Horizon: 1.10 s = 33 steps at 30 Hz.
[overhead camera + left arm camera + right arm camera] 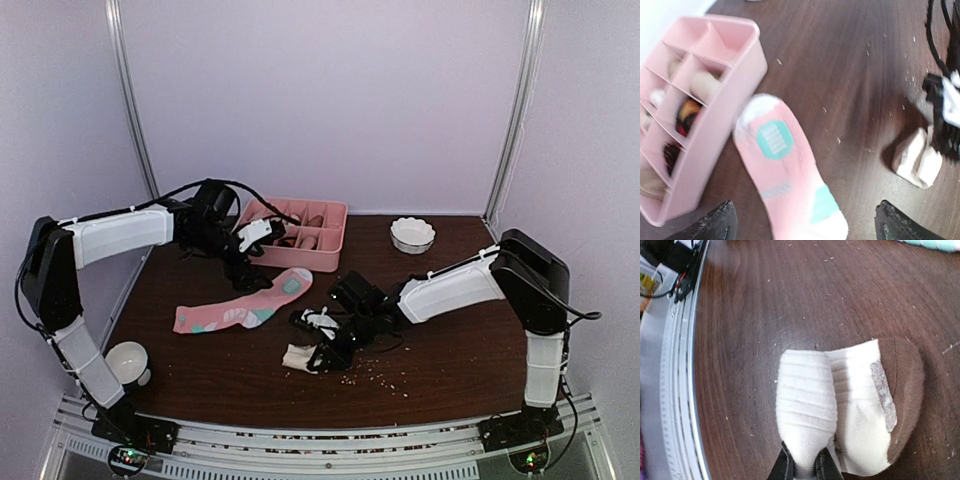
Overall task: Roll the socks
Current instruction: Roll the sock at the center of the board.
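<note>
Both items limp, light. Right gripper (803, 467) pinched onto cream sock (807, 400) at its fold; left gripper (807, 222) wide open, empty, above pink sock (785, 175). I'd take its toe edge.

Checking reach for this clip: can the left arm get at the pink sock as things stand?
Probably yes: the open left gripper hangs above the pink sock, lying uncovered beside the tray.

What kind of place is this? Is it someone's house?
Probably a robot practice booth, not a house. A left arm and a right arm are fixed to the table, plain walls and metal posts close it in, and a pink sock and cream sock lie out.
</note>
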Tool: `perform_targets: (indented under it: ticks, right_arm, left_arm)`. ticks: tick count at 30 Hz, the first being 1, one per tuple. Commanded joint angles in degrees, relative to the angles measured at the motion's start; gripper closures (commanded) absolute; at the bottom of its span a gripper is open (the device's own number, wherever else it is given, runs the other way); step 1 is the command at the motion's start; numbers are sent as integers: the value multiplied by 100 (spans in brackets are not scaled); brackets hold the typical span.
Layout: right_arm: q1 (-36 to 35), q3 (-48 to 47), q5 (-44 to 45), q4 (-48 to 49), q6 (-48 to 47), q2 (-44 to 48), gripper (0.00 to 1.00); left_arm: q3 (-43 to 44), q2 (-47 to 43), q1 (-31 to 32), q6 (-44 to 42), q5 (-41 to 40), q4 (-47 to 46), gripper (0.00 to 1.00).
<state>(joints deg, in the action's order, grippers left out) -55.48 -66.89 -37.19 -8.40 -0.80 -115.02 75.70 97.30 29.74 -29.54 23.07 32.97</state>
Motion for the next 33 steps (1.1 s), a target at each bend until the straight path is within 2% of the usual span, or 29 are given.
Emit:
perform_targets:
  ticks: [1, 4, 6, 9, 13, 17, 22, 26, 31, 33]
  right_arm:
    - [250, 250, -413, -1364, 1336, -668, 100]
    - [442, 427, -814, -935, 2088, -787, 100]
    - [514, 534, -990, -603, 2556, -794, 100]
    - [548, 641, -1186, -96, 3162, -776, 100]
    - [548, 601, -1171, -82, 3455, -806, 100]
    - [556, 610, -1151, -228, 3465, -894, 100]
    - [575, 672, -1135, -223, 3514, -908, 100]
    - [580, 663, -1175, -192, 3569, -896, 100]
    - [575, 565, -1113, -228, 3546, -833, 100]
    - [581, 526, -816, -369, 3432, -708, 90]
  left_arm:
    - [-899, -372, 354, -519, 574, -179, 2]
    - [-1713, -779, 923, -967, 663, -585, 4]
    - [-2040, -851, 1381, -1170, 528, -704, 11]
    - [-2278, -776, 1966, -1257, 41, -1003, 20]
    - [-2368, -532, 2385, -1365, -651, -1519, 29]
    - [-2255, -246, 2467, -1380, -1111, -1971, 36]
    - [-2005, 121, 2488, -1393, -1118, -1966, 45]
    - [-1943, 367, 2519, -1397, -1148, -1956, 62]
    - [-1788, 646, 2520, -1300, -1115, -1796, 78]
    - [-1706, 747, 2516, -1219, -1008, -1640, 83]
